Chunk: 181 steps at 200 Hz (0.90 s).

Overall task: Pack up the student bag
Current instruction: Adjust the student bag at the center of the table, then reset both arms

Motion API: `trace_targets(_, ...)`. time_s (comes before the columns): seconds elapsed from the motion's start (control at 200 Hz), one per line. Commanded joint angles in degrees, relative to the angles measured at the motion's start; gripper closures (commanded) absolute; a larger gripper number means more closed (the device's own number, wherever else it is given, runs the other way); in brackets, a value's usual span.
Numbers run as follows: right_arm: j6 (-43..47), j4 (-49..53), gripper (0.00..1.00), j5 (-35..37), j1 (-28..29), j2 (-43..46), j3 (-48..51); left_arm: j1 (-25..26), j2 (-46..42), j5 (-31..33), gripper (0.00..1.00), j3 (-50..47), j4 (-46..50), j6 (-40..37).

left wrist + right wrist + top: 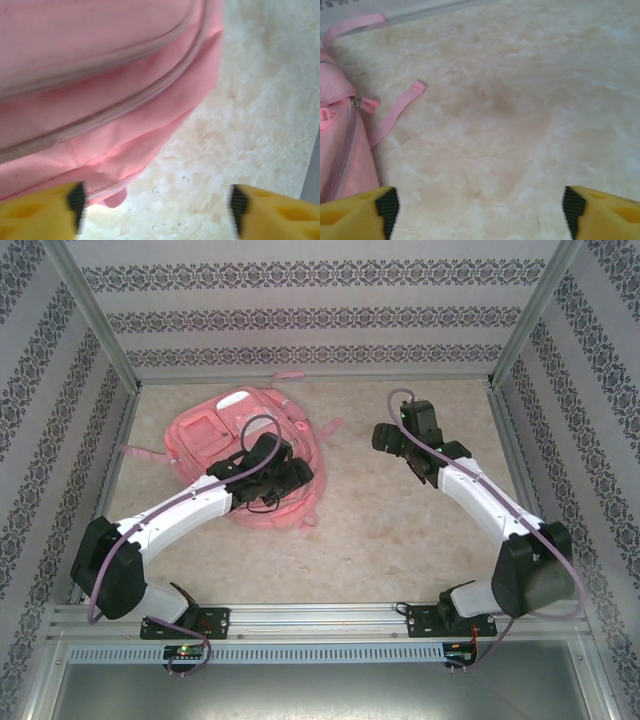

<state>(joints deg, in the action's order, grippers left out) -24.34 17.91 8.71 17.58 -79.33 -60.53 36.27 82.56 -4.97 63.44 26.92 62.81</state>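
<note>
The student bag (205, 435), a big pink backpack with a pale patch on its front, lies flat on the table at the back left. My left gripper (292, 476) hovers over the bag's right side. In the left wrist view the bag (100, 75) and its grey zipper lines run across the upper left, and the left gripper (157, 207) stands open, with nothing between its yellow fingers (40, 215). My right gripper (383, 437) is to the right of the bag, apart from it. It too is open (480, 210) over bare table, with the bag (340, 145) at the left edge.
A loose pink strap (395, 112) trails from the bag across the beige marbled table (380, 530). Patterned walls and metal posts (95, 320) box in the table on three sides. A metal rail (320, 620) runs along the near edge by the arm bases.
</note>
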Motion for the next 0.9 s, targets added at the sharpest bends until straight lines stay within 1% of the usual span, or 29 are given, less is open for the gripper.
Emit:
trace_targets(0.0,0.21,0.09,0.02,2.94,-1.55,5.02,2.93,-0.09,-2.81,4.49,0.00,5.50,7.45,-8.76)
trace_targets(0.085,0.59,-0.03,0.02,2.74,-2.69,8.19,5.11,-1.50,-4.21,5.57,0.00,9.48,14.07,-14.91)
trace_targets(0.135,1.15,-0.24,0.02,2.77,-3.23,10.13,6.48,-3.18,-5.24,7.73,0.00,11.25,17.83,-18.30)
trace_targets(0.165,1.69,-0.45,0.02,3.06,-3.41,11.21,7.31,-4.48,-6.06,10.09,0.00,11.71,19.72,-19.98)
trace_targets(0.215,2.42,-0.83,0.02,4.11,-3.83,13.01,9.00,-7.34,-7.77,13.28,0.00,11.22,21.31,-22.37)
trace_targets(0.26,3.62,-1.79,0.02,3.85,-4.46,14.41,10.66,-10.67,-9.47,14.91,0.00,9.69,21.26,-24.53)
trace_targets(0.285,5.03,-3.16,0.02,3.51,-4.78,15.11,11.94,-12.66,-10.45,15.98,0.00,8.53,20.86,-25.34)
trace_targets(0.33,7.39,-7.02,0.02,5.02,-4.93,16.13,14.88,-16.24,-12.42,18.17,0.00,5.82,19.30,-26.50)
trace_targets(0.4,11.85,-12.12,0.02,7.77,-5.08,17.43,19.50,-20.61,-15.55,22.86,0.00,-0.18,13.28,-28.58)
trace_targets(0.495,16.09,-17.31,0.02,9.93,-5.78,18.82,24.04,-23.54,-18.51,29.94,0.00,-9.90,0.67,-36.44)
trace_targets(0.54,17.08,-19.63,0.02,11.15,-6.67,18.89,25.82,-25.07,-18.92,31.88,0.00,-14.06,-5.72,-40.45)
trace_targets(0.62,17.36,-23.92,0.02,10.69,-9.17,17.82,27.95,-28.38,-17.32,31.89,0.01,-20.08,-16.98,-46.89)
trace_targets(0.679,17.18,-27.44,0.02,9.46,-11.20,15.79,28.77,-31.48,-14.05,31.78,0.00,-21.75,-20.87,-47.30)
trace_targets(0.734,18.14,-31.12,0.02,8.89,-11.91,13.21,29.21,-33.64,-10.57,31.12,0.00,-22.83,-25.01,-47.64)
trace_targets(0.839,21.92,-39.16,0.02,8.14,-12.19,7.60,29.99,-34.51,-5.54,28.98,0.00,-26.55,-37.35,-52.09)
trace_targets(0.899,23.11,-43.36,0.02,6.51,-12.47,4.55,30.20,-34.92,-3.57,27.05,0.00,-28.92,-43.78,-52.64)
